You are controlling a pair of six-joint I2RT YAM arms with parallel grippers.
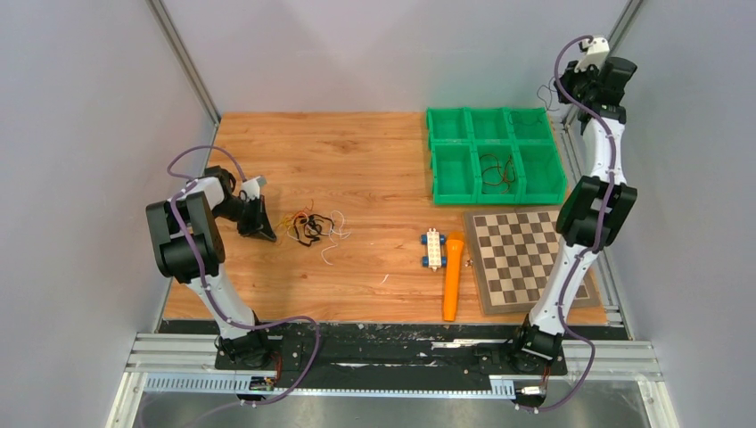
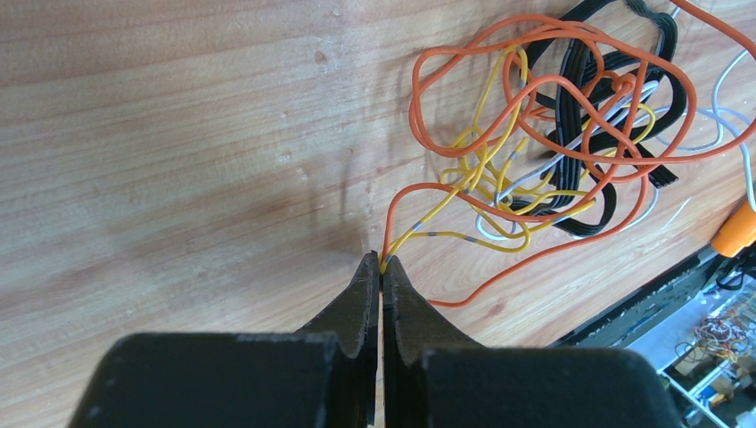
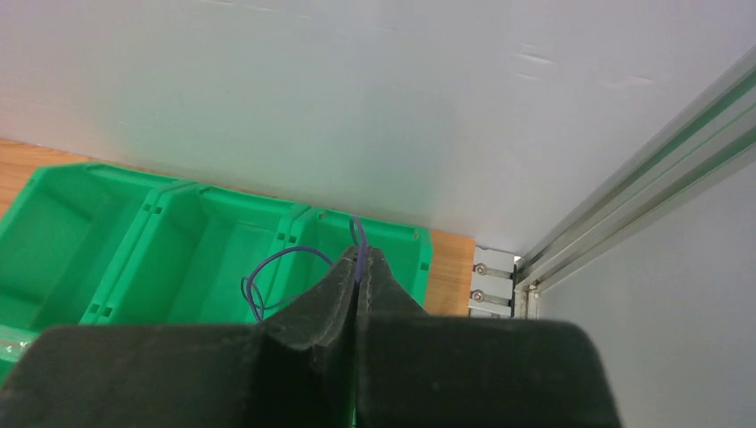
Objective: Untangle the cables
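Observation:
The cables (image 1: 310, 225) lie in a small tangle of orange, yellow, black and white wires on the wooden table at the left. In the left wrist view the tangle (image 2: 571, 134) spreads to the upper right. My left gripper (image 2: 382, 260) is shut on the ends of a yellow wire (image 2: 472, 239) and an orange wire (image 2: 419, 80) at its tips, low at the table (image 1: 266, 230). My right gripper (image 3: 359, 259) is shut on a thin purple wire (image 3: 285, 259), held high over the back right (image 1: 551, 93).
A green tray of bins (image 1: 455, 183) stands at the back right; one front bin holds dark and red wires (image 1: 497, 171). A chessboard (image 1: 526, 259), an orange tool (image 1: 453, 276) and a white-and-blue block (image 1: 434, 249) lie at the front right.

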